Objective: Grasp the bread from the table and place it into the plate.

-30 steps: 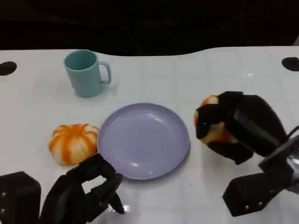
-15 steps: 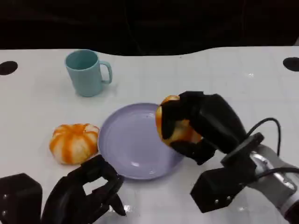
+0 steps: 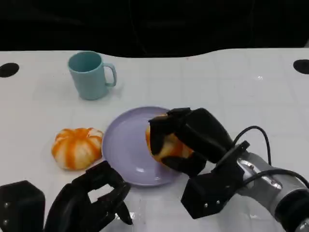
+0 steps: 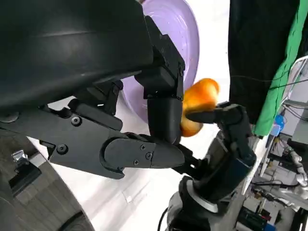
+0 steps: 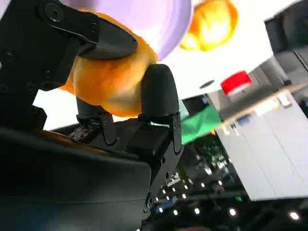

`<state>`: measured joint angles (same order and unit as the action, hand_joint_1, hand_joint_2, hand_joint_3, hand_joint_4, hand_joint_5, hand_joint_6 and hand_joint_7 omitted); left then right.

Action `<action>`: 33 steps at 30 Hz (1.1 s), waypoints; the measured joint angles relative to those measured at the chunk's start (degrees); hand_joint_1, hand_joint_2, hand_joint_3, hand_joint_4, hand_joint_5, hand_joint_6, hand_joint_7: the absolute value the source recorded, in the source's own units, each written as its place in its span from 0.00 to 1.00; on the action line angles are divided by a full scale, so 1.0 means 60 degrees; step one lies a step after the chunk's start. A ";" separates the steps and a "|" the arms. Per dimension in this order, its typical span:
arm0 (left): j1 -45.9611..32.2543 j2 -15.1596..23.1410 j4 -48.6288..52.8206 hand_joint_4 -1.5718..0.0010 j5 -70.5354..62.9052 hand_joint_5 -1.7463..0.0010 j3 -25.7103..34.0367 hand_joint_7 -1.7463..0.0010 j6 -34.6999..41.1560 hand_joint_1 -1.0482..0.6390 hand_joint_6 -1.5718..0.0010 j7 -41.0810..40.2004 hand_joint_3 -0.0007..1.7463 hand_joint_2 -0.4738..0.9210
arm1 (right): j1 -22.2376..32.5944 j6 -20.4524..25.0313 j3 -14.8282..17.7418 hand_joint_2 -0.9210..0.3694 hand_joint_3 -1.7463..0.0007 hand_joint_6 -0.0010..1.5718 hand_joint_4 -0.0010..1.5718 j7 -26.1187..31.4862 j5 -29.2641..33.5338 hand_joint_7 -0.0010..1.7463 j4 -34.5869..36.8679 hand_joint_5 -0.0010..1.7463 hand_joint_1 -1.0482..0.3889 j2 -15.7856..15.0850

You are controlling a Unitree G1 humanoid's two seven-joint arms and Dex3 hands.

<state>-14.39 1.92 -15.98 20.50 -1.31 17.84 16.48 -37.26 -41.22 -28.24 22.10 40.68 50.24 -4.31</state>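
Carried from beside the plate (image 3: 123, 145) to above it, bread (image 3: 166, 145) is gripped by the right hand (image 3: 186, 140), awaiting lowering and release.

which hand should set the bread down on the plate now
Right. The right hand already grips the bread over the purple plate, so it likely only needs to lower and release. The left hand sits near the table's front edge, holding nothing.
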 measured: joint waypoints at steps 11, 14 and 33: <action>-0.0028 -0.0016 -0.0043 0.53 -0.0001 0.00 -0.0012 0.11 0.0010 0.29 0.59 -0.0006 0.16 1.00 | -0.0263 0.0639 -0.0142 0.00 0.87 0.19 0.09 -0.2944 -0.0441 0.00 -0.0188 0.16 0.23 -0.0160; -0.0034 -0.0016 -0.0074 0.53 -0.0001 0.00 -0.0012 0.12 0.0022 0.29 0.59 -0.0017 0.16 1.00 | -0.0248 0.0870 -0.0132 0.00 0.83 0.13 0.02 -0.3536 -0.0624 0.00 -0.0542 0.15 0.19 -0.0285; -0.0091 -0.0014 -0.0094 0.53 -0.0004 0.00 -0.0013 0.10 -0.0065 0.29 0.59 -0.0016 0.18 1.00 | 0.0374 0.1796 0.0087 0.00 0.86 0.04 0.46 -0.5042 -0.1127 0.01 -0.2743 0.24 0.18 -0.0786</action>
<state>-14.94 1.83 -16.54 20.48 -1.38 17.45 16.38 -35.01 -30.45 -27.72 -8.16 33.92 33.78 -9.03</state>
